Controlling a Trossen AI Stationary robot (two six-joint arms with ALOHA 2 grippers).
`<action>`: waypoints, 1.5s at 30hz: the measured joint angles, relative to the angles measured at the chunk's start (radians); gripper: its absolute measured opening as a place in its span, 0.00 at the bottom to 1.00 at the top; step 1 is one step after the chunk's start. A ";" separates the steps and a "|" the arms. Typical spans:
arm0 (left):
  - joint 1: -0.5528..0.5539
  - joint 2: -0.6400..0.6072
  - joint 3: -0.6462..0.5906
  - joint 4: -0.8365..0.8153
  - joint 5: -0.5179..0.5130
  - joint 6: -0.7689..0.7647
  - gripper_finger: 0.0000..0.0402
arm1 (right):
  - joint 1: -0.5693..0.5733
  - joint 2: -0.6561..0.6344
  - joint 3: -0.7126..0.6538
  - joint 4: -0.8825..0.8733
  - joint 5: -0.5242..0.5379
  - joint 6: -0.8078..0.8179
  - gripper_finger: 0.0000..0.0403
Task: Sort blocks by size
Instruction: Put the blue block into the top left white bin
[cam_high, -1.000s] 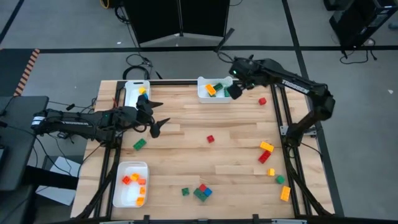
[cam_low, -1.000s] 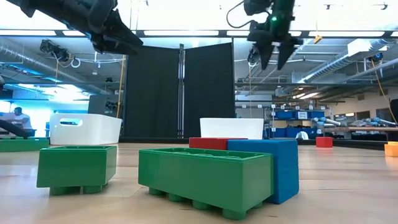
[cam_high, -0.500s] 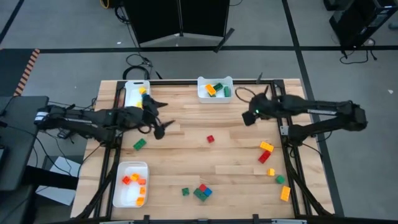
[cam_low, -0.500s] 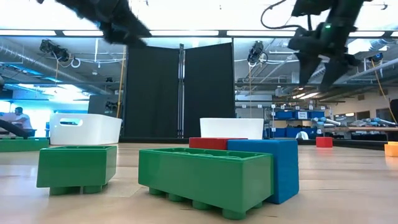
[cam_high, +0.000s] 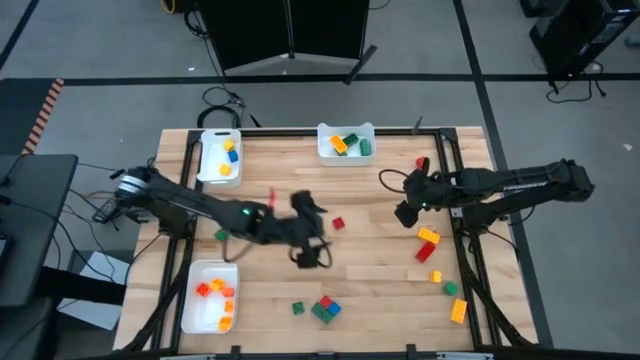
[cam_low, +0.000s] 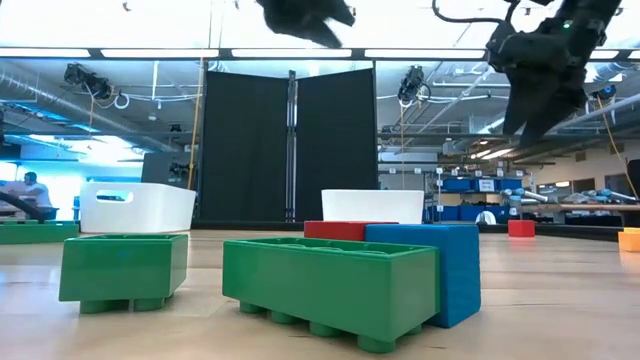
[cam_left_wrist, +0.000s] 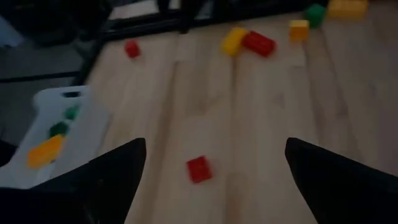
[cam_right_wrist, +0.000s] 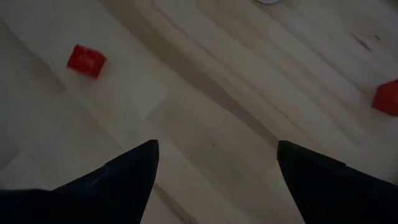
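Observation:
Loose blocks lie on the wooden table. A small red block (cam_high: 338, 223) sits near the middle, and in the left wrist view it (cam_left_wrist: 199, 169) lies ahead between my open fingers. My left gripper (cam_high: 318, 232) hovers open just left of it, touching nothing. My right gripper (cam_high: 402, 213) hangs open over bare wood, left of a yellow block (cam_high: 428, 236) and a red one (cam_high: 424, 252). In the right wrist view a red block (cam_right_wrist: 86, 61) lies ahead. A green-red-blue cluster (cam_high: 325, 308) rests on the table near the front edge.
Three white trays hold sorted blocks: far left (cam_high: 207, 160), far middle (cam_high: 328, 150), near left (cam_high: 196, 300). More blocks lie along the right edge: red (cam_high: 422, 162), yellow (cam_high: 436, 276), green (cam_high: 450, 289), orange (cam_high: 458, 310). A green block (cam_high: 222, 234) lies left of centre.
My left gripper has swept from beside the far-left tray toward the table's middle and right, up to the small red block, staying open. My right gripper has left the far-middle tray, gone toward the near edge and sunk, also open.

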 joint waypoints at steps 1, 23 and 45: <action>-0.010 0.038 0.043 -0.011 0.007 0.000 0.98 | 0.008 0.000 0.000 -0.001 0.000 -0.012 0.84; -0.148 0.510 0.477 -0.323 0.254 0.023 0.98 | 0.029 0.000 0.000 -0.043 0.027 -0.070 0.81; -0.174 0.623 0.461 -0.261 0.370 -0.028 0.97 | 0.029 0.000 0.000 -0.034 0.076 -0.070 0.79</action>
